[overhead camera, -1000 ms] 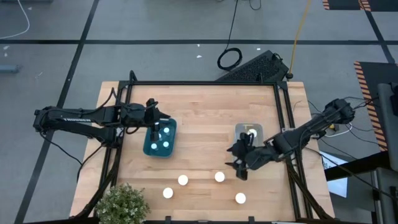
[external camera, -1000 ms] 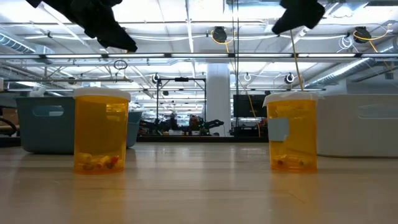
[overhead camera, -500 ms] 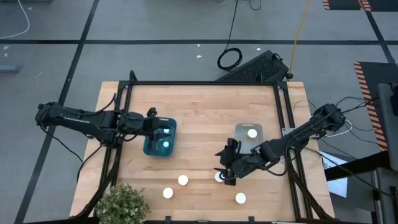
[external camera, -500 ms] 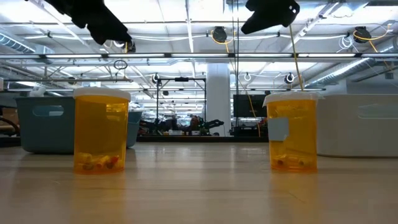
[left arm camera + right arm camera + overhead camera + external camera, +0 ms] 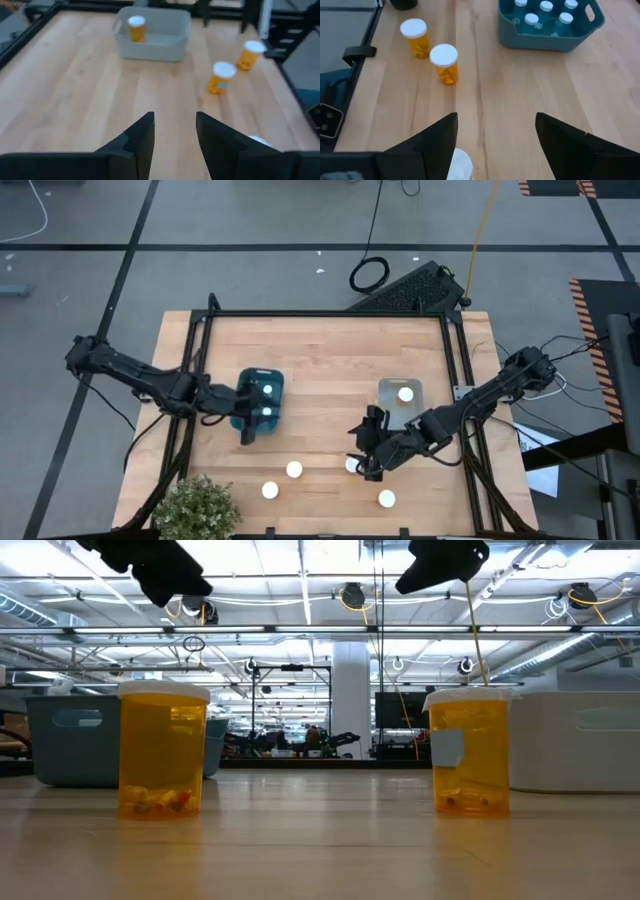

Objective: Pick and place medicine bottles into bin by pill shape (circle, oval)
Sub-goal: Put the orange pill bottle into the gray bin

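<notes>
Several medicine bottles with white caps stand on the wooden table: two near the front (image 5: 294,470) (image 5: 270,490), one at the front right (image 5: 386,499), and one (image 5: 460,162) under my right gripper (image 5: 365,460). That gripper is open above this bottle, its cap under the near finger. My left gripper (image 5: 248,430) is open and holds nothing, over the blue bin (image 5: 258,400), which holds several bottles. The white bin (image 5: 400,402) holds one bottle (image 5: 405,393).
A potted plant (image 5: 195,505) stands at the table's near left corner. A black frame (image 5: 330,313) runs along the table's edges. Bare wood lies between the two bins and along the far half of the table.
My left gripper has moved toward the table's near edge and is still over the blue bin. My right gripper has moved toward the table's left and near edges, from beside the white bin to above a standing bottle.
</notes>
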Controlling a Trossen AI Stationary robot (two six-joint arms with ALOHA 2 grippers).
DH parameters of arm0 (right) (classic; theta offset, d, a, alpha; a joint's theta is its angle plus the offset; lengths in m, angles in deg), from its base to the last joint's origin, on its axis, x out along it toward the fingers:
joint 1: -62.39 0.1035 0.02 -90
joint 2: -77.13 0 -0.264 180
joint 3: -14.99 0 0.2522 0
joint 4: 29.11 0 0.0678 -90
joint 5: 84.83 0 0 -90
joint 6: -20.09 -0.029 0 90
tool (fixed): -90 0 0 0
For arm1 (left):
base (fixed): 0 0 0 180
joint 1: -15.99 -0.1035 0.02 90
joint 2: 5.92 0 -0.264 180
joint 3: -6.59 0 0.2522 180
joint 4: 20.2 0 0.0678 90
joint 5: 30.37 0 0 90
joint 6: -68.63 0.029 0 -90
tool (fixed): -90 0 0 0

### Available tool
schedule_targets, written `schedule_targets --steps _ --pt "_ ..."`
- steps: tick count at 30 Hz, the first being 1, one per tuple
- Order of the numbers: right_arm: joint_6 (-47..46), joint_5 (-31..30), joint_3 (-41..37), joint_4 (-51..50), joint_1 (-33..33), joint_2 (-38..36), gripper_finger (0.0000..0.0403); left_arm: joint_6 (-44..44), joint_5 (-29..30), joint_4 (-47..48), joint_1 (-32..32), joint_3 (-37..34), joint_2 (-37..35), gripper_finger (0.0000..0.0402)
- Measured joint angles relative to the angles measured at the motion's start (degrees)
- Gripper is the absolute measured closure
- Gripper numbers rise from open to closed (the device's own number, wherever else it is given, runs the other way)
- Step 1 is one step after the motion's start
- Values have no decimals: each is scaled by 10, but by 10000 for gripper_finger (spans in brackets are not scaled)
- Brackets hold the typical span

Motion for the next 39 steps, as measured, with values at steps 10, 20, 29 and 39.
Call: schedule_targets --steps 10,20,29,39 --pt "-5 -1 0 -8 26 0 140 0 32 7 46 46 52 254" --pt "-36 -52 0 -9 72 0 140 -111 105 90 189 78 116 254" --pt "-56 -61 0 -4 75 0 140 -220 105 159 282 77 169 254" --pt "-51 -61 0 -5 75 0 140 -209 74 178 288 77 172 254"
